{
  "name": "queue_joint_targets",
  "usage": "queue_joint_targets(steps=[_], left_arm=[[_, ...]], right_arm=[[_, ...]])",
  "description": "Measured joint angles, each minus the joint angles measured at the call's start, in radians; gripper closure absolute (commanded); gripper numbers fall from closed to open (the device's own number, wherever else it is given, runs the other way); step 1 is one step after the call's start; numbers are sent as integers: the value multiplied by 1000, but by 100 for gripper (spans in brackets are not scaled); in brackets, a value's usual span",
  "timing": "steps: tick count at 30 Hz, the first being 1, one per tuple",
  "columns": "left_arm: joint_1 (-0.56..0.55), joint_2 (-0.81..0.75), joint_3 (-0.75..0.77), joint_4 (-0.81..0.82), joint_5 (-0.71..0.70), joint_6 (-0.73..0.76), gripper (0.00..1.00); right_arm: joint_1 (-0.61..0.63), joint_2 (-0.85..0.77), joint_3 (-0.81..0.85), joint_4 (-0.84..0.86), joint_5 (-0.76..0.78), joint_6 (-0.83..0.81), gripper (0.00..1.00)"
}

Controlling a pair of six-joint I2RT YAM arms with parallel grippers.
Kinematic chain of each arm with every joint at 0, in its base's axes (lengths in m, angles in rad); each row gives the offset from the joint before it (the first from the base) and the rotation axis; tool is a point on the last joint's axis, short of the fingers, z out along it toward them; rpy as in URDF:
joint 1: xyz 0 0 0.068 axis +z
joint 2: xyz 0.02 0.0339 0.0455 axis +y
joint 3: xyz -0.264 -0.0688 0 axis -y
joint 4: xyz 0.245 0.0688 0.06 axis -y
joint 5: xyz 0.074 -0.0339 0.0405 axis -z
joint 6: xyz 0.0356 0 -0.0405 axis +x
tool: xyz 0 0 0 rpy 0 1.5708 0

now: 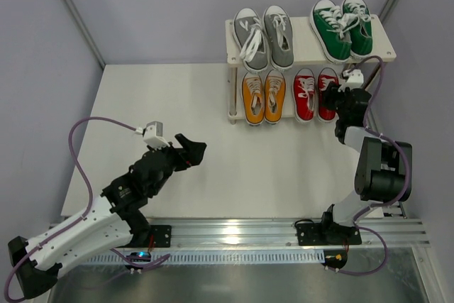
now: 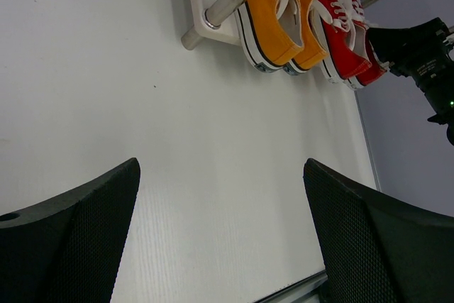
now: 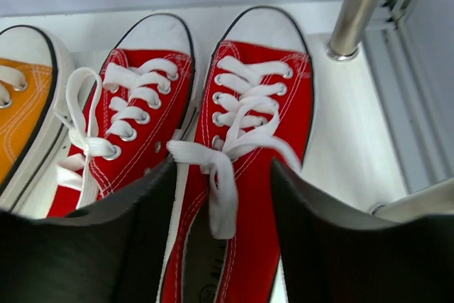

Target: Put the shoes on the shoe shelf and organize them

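Left end effector (image 1: 191,148) hovers over the bare surface (image 1: 213,97), fingers wide apart and holding nothing. Ahead and to its right is the right end effector (image 1: 333,94), at the middle of the right red shoe (image 3: 248,125). Its fingers (image 3: 106,246) straddle that shoe, but I cannot tell if they clamp it.

Just beyond is the shoe shelf (image 1: 303,42), long axis left-right, with eight shoes in four pairs. Yellow pair (image 1: 264,97) and red pair (image 1: 316,94) are on the lower tier. Grey pair (image 1: 264,37) and green pair (image 1: 342,28) are on top, seen only in the top view. All toes point away from the arms.
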Motion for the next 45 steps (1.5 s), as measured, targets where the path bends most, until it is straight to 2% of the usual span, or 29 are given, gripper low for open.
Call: queue_joint_targets(steps=[2, 4, 12, 17, 20, 31, 36, 45], left_arm=[[0, 0, 0, -2, 0, -5, 6], [0, -2, 0, -2, 0, -6, 6], [0, -15, 0, -2, 1, -8, 6], [0, -15, 0, -2, 10, -10, 6], [0, -15, 0, -2, 18, -10, 6], [0, -119, 0, -61, 24, -23, 7], [0, -166, 0, -89, 13, -37, 7], [0, -170, -5, -108, 8, -48, 7]], right_arm=[[0, -9, 0, 15, 14, 1, 27], [-1, -27, -3, 26, 28, 1, 24], [7, -269, -103, 14, 98, 0, 23], [76, -499, -166, -81, 145, -21, 24], [130, -552, -159, -161, 133, -27, 25], [161, -411, -57, -455, 79, 22, 30], [174, -398, -42, -517, 74, 33, 31], [176, -329, 4, -616, 101, 43, 39]])
